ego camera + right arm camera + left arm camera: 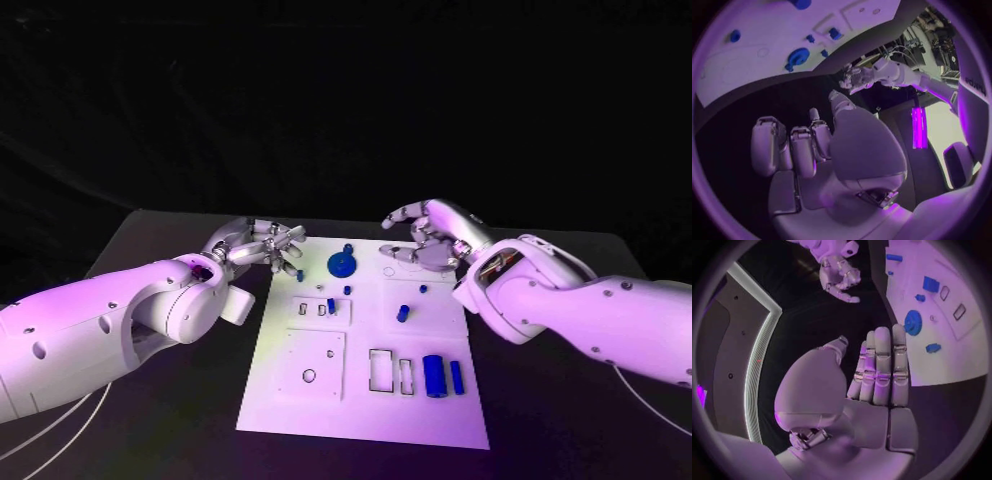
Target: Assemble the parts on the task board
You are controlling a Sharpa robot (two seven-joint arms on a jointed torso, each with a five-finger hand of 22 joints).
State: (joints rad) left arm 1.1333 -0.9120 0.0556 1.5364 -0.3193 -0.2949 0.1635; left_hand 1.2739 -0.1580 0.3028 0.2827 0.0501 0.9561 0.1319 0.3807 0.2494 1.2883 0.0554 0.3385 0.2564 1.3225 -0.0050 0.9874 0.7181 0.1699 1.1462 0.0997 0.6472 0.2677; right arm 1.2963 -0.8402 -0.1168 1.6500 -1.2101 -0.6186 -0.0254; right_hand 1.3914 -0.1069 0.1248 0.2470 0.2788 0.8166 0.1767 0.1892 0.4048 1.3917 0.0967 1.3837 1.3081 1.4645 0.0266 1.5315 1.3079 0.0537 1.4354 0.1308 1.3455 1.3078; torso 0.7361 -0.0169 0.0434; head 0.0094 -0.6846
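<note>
Several small blue parts (433, 376) lie or stand on the white task board (289, 405) mid-surface: a round disc (342, 264) at the far end, two cylinders near the front right. Left hand (264, 245) hovers off the board's far left corner, fingers straight, holding nothing; right hand (428, 235) hangs over the far right corner, fingers curled, nothing held. Parts look light, rigid, smooth, likely slippery; pinch cylinders across their sides.

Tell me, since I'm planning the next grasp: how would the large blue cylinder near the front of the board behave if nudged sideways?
The large blue cylinder lies on its side on the task board, so a sideways nudge would probably roll it. It looks rigid and moulded, unlikely to flex. Its smooth round surface may slip in a loose pinch.
</note>
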